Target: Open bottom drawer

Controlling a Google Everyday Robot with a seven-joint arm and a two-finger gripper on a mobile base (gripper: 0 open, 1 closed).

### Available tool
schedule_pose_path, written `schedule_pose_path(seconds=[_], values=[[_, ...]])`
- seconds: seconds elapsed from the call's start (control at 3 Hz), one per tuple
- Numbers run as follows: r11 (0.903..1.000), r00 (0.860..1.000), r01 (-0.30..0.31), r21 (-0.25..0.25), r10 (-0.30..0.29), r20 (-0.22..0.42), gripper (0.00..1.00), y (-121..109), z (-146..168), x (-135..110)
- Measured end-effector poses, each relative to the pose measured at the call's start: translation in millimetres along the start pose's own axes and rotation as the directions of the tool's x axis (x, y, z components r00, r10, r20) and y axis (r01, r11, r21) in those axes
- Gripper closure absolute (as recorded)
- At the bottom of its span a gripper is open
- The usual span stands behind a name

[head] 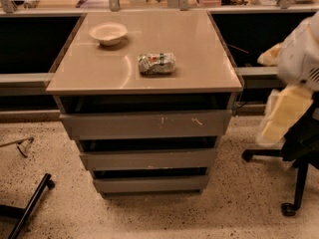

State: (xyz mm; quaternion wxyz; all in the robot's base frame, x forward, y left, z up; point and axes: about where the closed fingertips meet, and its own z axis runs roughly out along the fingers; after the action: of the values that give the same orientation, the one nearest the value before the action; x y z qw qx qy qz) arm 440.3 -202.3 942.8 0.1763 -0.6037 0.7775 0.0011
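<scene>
The bottom drawer (149, 184) is the lowest and narrowest grey front of the cabinet, plain and handleless, sitting flush under the mid-width front (148, 159) and the widest front with white scratch marks (147, 125). My gripper (283, 114) shows as a pale yellow shape below the white arm (299, 54) at the right edge. It hangs in the air to the right of the cabinet, a little higher than the cabinet top, well apart from the bottom drawer.
A white bowl (108, 33) and a crumpled packet (156, 63) lie on the cabinet top (199, 78). A black office chair base (294, 183) stands on the floor at right. A black pole (30, 205) lies at lower left. A counter runs behind.
</scene>
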Motion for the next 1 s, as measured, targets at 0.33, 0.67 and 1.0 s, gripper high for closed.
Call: schedule_pose_path(seconds=[0.33,0.67,1.0], values=[[0.9957,0.986,-0.002,-0.093,0.017,0.166,0.0,40,69,-19],[0.9838,0.938,-0.02,-0.178,0.08,0.336,0.0,98,165,-30],[0.9838,0.938,-0.02,-0.178,0.08,0.336,0.0,98,165,-30]])
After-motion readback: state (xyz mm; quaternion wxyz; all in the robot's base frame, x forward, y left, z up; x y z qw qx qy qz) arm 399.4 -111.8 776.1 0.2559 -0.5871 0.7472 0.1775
